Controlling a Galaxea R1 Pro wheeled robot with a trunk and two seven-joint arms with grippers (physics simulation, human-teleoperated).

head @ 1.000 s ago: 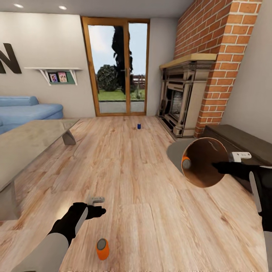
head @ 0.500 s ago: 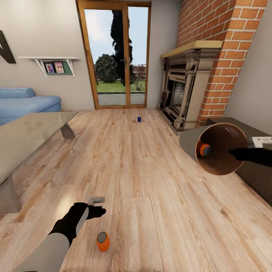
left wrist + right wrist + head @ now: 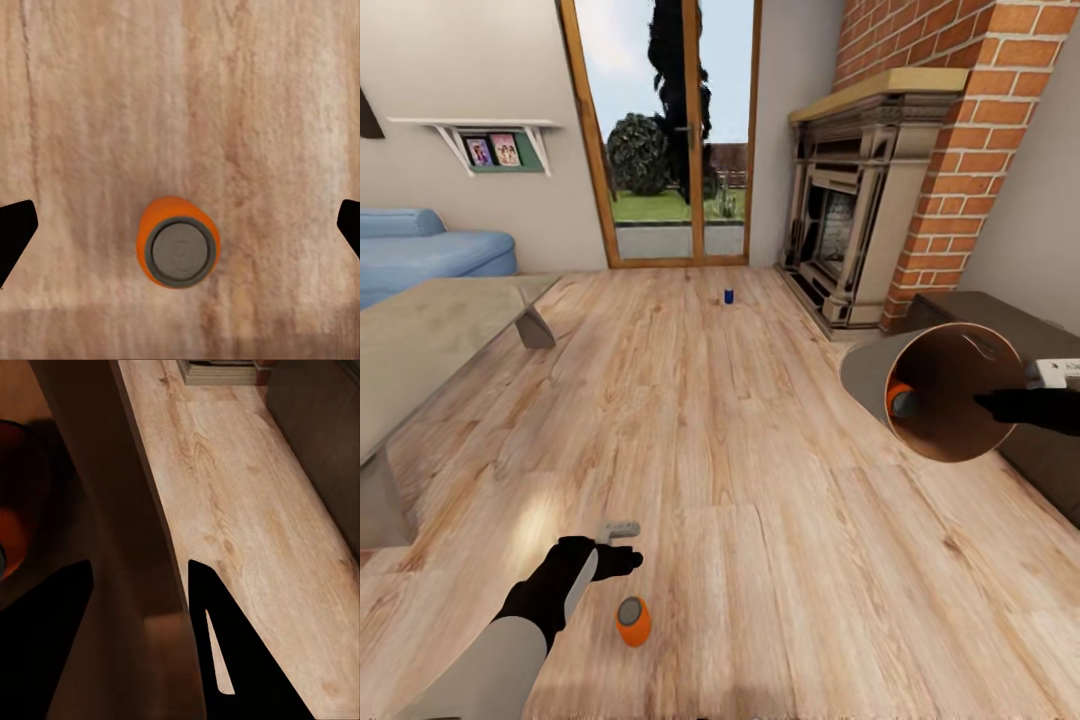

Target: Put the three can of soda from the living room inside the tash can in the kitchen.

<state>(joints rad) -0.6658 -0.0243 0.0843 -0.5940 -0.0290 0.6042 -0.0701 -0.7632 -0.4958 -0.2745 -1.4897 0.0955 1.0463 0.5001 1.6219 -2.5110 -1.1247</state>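
Below our spread left gripper point(image 3: 180, 225) stands an orange soda can point(image 3: 177, 242) on the wood floor point(image 3: 760, 480): light, smooth, so we'd pinch mid-body. Our right gripper point(image 3: 139, 585) clamps the trash can's point(image 3: 950, 390) wall.

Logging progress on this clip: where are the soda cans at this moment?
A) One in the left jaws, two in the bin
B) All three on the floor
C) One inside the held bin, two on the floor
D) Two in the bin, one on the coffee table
C: an orange can lies inside the bin, while another orange can and a blue can stand on the floor.
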